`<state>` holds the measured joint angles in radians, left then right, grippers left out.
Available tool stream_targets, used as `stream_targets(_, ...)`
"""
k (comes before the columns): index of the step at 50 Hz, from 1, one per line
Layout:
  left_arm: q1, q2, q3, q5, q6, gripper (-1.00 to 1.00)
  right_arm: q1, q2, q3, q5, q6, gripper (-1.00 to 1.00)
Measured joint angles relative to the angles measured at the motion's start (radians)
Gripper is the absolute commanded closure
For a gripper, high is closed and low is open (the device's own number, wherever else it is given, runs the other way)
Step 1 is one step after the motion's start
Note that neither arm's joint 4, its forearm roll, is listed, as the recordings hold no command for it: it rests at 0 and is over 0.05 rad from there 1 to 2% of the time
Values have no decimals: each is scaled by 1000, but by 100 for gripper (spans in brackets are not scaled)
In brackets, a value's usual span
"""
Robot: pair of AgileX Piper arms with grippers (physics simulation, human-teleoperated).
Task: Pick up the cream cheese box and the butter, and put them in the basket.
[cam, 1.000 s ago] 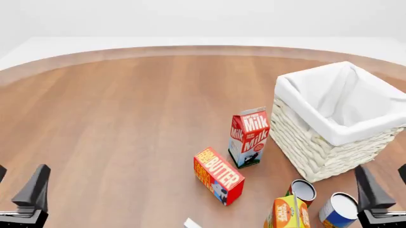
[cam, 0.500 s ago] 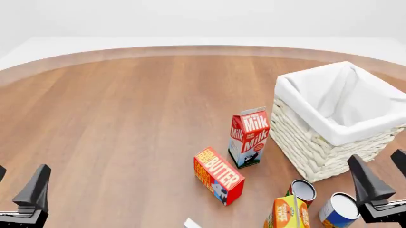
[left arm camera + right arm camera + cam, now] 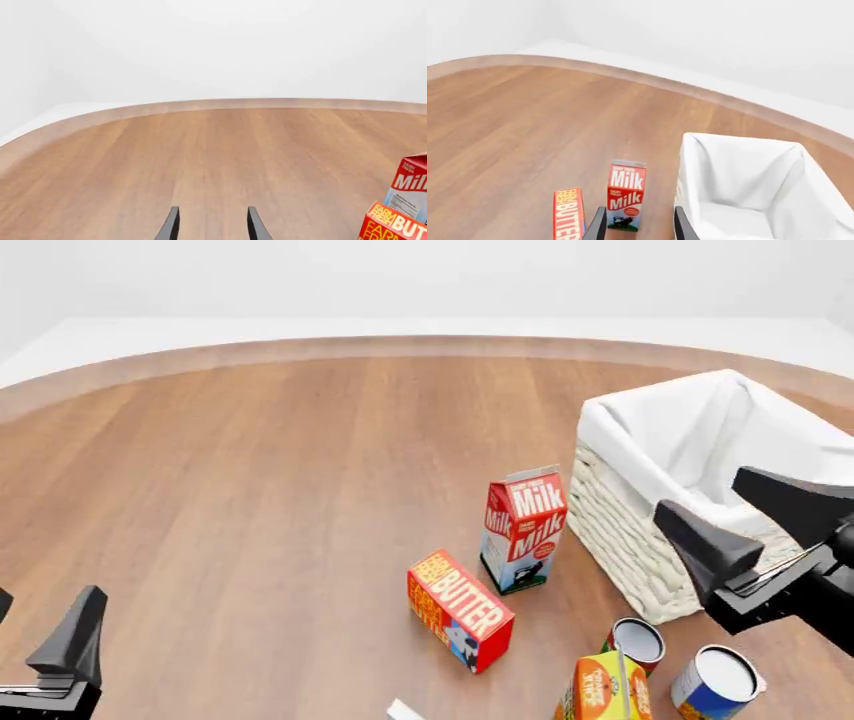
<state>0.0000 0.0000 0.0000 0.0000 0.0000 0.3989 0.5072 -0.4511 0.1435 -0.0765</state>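
The butter (image 3: 461,609) lies on its long side on the wooden surface (image 3: 267,490), near the front edge, with its blue-and-white end facing the camera. Just beside it, on the far side, the Milk carton (image 3: 525,530) stands upright between the butter and the basket (image 3: 641,530). The basket sits on the right part of the surface, its white cloth lining folded over the rim. A small white corner at the bottom edge of the front view (image 3: 404,710) may be the cream cheese box; too little shows to confirm.

The right gripper (image 3: 742,508) hangs above the surface in front of the basket's near wall, fingers spread apart and holding nothing. The left gripper (image 3: 40,625) sits low at the near left corner, well apart from all items, also parted and empty.

An orange juice carton (image 3: 603,688) and two cans (image 3: 638,643) (image 3: 714,682) stand close together near the basket's front corner.
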Motion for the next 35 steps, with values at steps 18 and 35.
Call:
stream_targets(18,0,0,0,0,0,-100,125,183,-204,119,-43,-100)
stream_targets(35,0,0,0,0,0,-100,242,327,-449,312,-60,-100)
